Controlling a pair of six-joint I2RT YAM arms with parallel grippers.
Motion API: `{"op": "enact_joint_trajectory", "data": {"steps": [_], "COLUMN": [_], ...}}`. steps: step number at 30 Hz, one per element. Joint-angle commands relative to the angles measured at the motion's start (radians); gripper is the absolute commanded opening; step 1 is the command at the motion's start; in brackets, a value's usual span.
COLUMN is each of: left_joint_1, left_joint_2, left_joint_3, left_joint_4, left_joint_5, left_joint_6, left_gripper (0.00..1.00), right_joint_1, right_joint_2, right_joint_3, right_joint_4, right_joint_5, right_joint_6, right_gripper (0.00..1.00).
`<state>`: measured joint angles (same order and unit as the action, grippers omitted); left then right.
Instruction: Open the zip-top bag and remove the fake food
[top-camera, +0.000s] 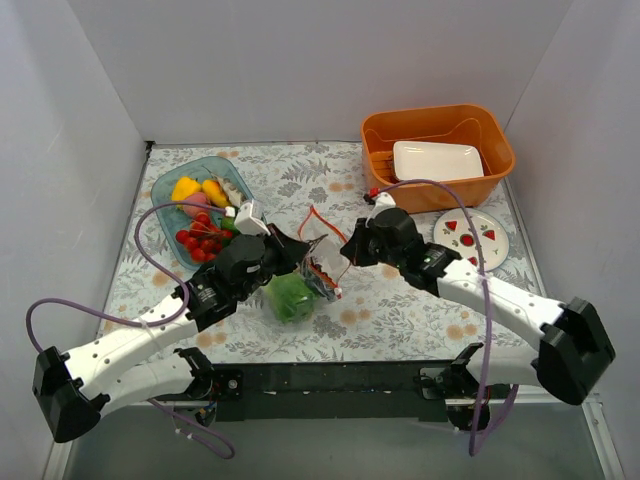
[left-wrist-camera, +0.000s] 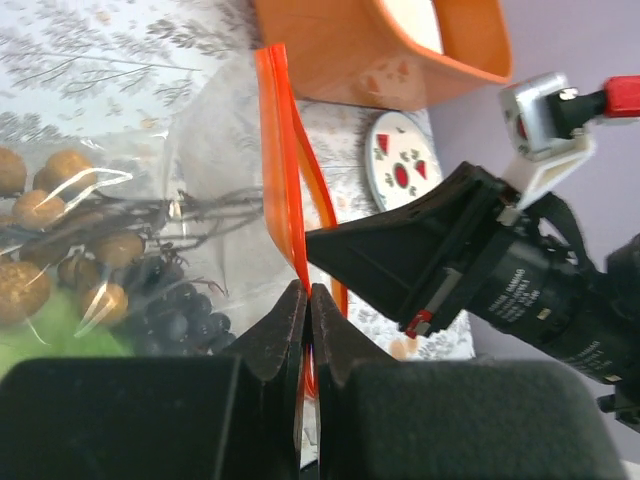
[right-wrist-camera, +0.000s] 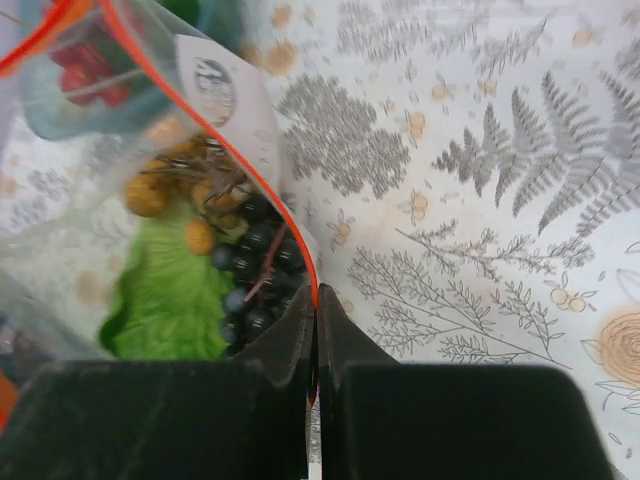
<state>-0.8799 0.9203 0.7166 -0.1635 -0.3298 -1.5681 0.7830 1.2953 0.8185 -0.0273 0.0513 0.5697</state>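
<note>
Together, left tool (left-wrist-camera: 307, 300) and right tool (right-wrist-camera: 316, 302) pinch the zip-top bag (left-wrist-camera: 210, 170) — converging inward.

One zip-top bag (top-camera: 320, 265); one green lettuce (top-camera: 290, 298); two grippers, left gripper (top-camera: 304, 255) and right gripper (top-camera: 348, 252); one orange basket (top-camera: 430, 112); one white dish (top-camera: 437, 160); one round plate (top-camera: 472, 221); one teal tray (top-camera: 165, 184).

Bright even light, blurred wrist foregrounds
</note>
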Motion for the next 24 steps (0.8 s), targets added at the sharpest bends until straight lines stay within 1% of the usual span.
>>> {"op": "enact_joint_trajectory", "data": {"steps": [1,3,4,6,9,12,13,14,17,18,19,21,22,24], "left_joint_1": [0.002,0.004,0.004,0.002,0.004,0.004,0.004,0.004,0.004,0.004,0.005,0.004,0.004,0.006], "left_joint_2": [0.029,0.054,0.058,0.074,0.080,0.095,0.095,0.095,0.083,0.075,0.049,0.019,0.006,-0.023], "left_joint_3": [0.119,0.139,0.141,0.136,0.092,0.034,-0.006,-0.023,-0.029,-0.020,-0.007,0.049,0.067,0.134], "left_joint_4": [0.016,0.025,0.038,0.054,0.088,0.120,0.143,0.154,0.130,0.116,0.072,0.012,-0.055,-0.125], "left_joint_5": [0.087,0.120,0.132,0.147,0.153,0.161,0.167,0.178,0.195,0.204,0.222,0.221,0.201,0.173], "left_joint_6": [0.049,0.042,0.039,0.033,0.014,0.002,-0.009,-0.010,0.020,0.034,0.049,0.089,0.098,0.115], "left_gripper": [0.00,0.00,0.00,0.00,0.00,0.00,0.02,0.08,0.19,0.28,0.31,0.34,0.34,0.34], "right_joint_1": [-0.005,-0.005,-0.005,-0.005,-0.004,0.001,0.001,0.007,0.027,0.028,0.041,0.065,0.071,0.079], "right_joint_2": [-0.158,-0.200,-0.208,-0.206,-0.179,-0.139,-0.131,-0.126,-0.094,-0.079,-0.074,-0.057,-0.054,-0.047], "right_joint_3": [0.137,0.200,0.226,0.293,0.315,0.268,0.248,0.232,0.200,0.189,0.177,0.182,0.186,0.189], "right_joint_4": [-0.148,-0.204,-0.261,-0.321,-0.353,-0.335,-0.320,-0.303,-0.281,-0.257,-0.238,-0.229,-0.223,-0.212], "right_joint_5": [0.096,0.113,0.120,0.131,0.104,0.104,0.096,0.091,0.125,0.122,0.116,0.143,0.156,0.156], "right_joint_6": [-0.031,-0.039,-0.051,-0.057,-0.059,-0.051,-0.047,-0.036,-0.024,-0.007,0.001,0.013,0.016,0.031], "right_gripper": [0.01,0.01,0.01,0.01,0.01,0.01,0.01,0.01,0.01,0.01,0.01,0.01,0.01,0.01]}}
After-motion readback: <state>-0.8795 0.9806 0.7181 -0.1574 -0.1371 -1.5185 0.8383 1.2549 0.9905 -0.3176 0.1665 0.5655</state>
